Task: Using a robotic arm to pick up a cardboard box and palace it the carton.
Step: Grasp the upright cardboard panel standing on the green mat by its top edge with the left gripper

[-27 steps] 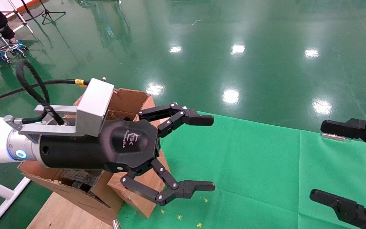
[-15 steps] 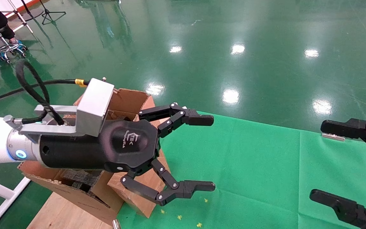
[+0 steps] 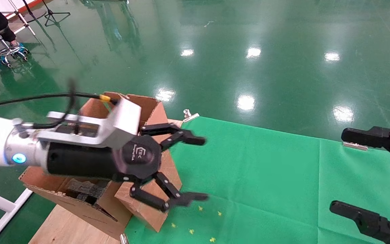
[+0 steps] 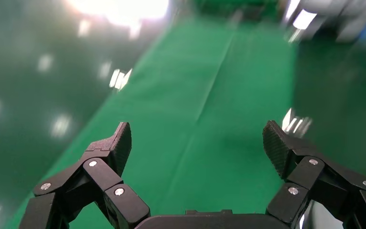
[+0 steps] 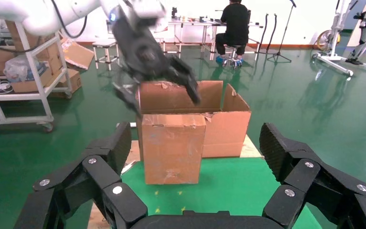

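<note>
Left gripper (image 3: 185, 167) spread, empty, at carton (image 3: 132, 108) 4 o'clock. Small box visible; approach squarely. Right gripper (image 3: 364, 173) spread, parked at 3 o'clock.

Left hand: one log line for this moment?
left hand: open, empty, beside large brown corrugated carton | right hand: open, parked over green cloth | small cardboard box: visible

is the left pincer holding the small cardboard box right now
No, the left pincer is open and holds nothing; only the green mat shows between its fingers.
</note>
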`<action>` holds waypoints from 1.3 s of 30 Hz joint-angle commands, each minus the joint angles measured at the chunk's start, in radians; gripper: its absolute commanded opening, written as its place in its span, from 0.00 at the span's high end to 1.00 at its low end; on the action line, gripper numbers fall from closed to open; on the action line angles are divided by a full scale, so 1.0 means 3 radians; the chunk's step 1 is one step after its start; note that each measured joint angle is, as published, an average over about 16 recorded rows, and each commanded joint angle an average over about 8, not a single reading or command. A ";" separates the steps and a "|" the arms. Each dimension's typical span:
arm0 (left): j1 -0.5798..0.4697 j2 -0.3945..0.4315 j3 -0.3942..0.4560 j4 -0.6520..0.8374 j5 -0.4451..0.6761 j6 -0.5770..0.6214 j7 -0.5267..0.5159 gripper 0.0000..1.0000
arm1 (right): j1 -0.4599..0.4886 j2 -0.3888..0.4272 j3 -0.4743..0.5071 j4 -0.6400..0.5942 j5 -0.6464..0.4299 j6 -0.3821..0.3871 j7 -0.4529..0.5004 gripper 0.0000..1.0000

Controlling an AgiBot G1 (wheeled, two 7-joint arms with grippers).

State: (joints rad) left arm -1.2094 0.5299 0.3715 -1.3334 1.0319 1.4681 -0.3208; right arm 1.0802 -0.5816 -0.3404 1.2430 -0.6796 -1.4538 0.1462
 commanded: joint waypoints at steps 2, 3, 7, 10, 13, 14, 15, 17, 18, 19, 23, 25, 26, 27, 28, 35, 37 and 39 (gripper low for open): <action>-0.0193 -0.0060 0.0115 -0.0031 0.0353 -0.0011 -0.0195 0.00 | 0.0000 0.0000 0.0000 0.0000 0.0000 0.0000 0.0000 1.00; -0.0233 -0.0061 0.0135 -0.0027 0.0411 -0.0007 -0.0227 0.00 | 0.0000 0.0000 0.0000 0.0000 0.0000 0.0000 0.0000 1.00; -0.0328 -0.0067 0.0184 -0.0005 0.0558 0.0007 -0.0285 0.00 | 0.0000 0.0000 0.0000 -0.0001 0.0000 0.0000 0.0000 1.00; -0.0392 -0.0103 0.0236 0.0000 0.0747 -0.0003 -0.0373 0.00 | 0.0000 0.0001 0.0000 -0.0001 0.0001 0.0000 0.0000 1.00; -0.0474 -0.0148 0.0305 -0.0023 0.1029 -0.0025 -0.0533 0.00 | 0.0000 0.0001 0.0000 -0.0001 0.0001 0.0000 0.0000 1.00; -0.0515 -0.0161 0.0335 -0.0033 0.1146 -0.0030 -0.0606 0.00 | 0.0000 0.0001 0.0000 -0.0001 0.0001 0.0000 0.0000 1.00; -0.0560 -0.0169 0.0364 -0.0043 0.1264 -0.0032 -0.0682 0.00 | 0.0000 0.0001 0.0000 -0.0001 0.0001 0.0000 0.0000 1.00; -0.0661 -0.0169 0.0422 -0.0060 0.1493 -0.0023 -0.0847 0.00 | 0.0000 0.0001 0.0000 -0.0001 0.0001 0.0000 0.0000 1.00; -0.0709 -0.0162 0.0447 -0.0064 0.1590 -0.0013 -0.0935 0.00 | 0.0000 0.0001 0.0000 -0.0001 0.0001 0.0000 0.0000 1.00; -0.0754 -0.0154 0.0471 -0.0065 0.1678 -0.0002 -0.1032 0.00 | 0.0000 0.0001 0.0000 -0.0001 0.0001 0.0000 0.0000 1.00; -0.0860 -0.0107 0.0537 -0.0058 0.1892 0.0025 -0.1472 0.00 | 0.0000 0.0001 0.0000 -0.0001 0.0001 0.0000 0.0000 1.00; -0.0865 -0.0084 0.0552 -0.0053 0.1914 0.0026 -0.1693 0.00 | 0.0000 0.0001 0.0000 -0.0001 0.0001 0.0000 0.0000 1.00; -0.0863 -0.0072 0.0558 -0.0053 0.1916 0.0027 -0.1789 0.00 | 0.0000 0.0001 0.0000 -0.0001 0.0001 0.0000 0.0000 1.00; -0.0859 -0.0061 0.0564 -0.0053 0.1912 0.0030 -0.1871 0.00 | 0.0000 0.0001 0.0000 -0.0001 0.0001 0.0000 0.0000 1.00; -0.0857 -0.0049 0.0571 -0.0054 0.1909 0.0037 -0.1946 0.00 | 0.0000 0.0001 0.0000 -0.0001 0.0001 0.0000 0.0000 1.00; -0.0883 0.0034 0.0687 -0.0070 0.1971 0.0149 -0.2240 0.00 | 0.0000 0.0001 0.0000 -0.0001 0.0001 0.0001 0.0000 1.00; -0.0887 0.0053 0.0731 -0.0075 0.2007 0.0167 -0.2277 0.00 | 0.0000 0.0001 0.0000 -0.0001 0.0001 0.0001 0.0000 1.00; -0.0885 0.0068 0.0773 -0.0078 0.2037 0.0176 -0.2306 0.00 | 0.0000 0.0001 0.0000 -0.0001 0.0001 0.0001 0.0000 1.00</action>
State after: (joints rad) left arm -1.4726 0.5491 0.6031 -1.3561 1.6388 1.5189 -1.0122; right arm 1.0801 -0.5814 -0.3405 1.2427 -0.6794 -1.4537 0.1461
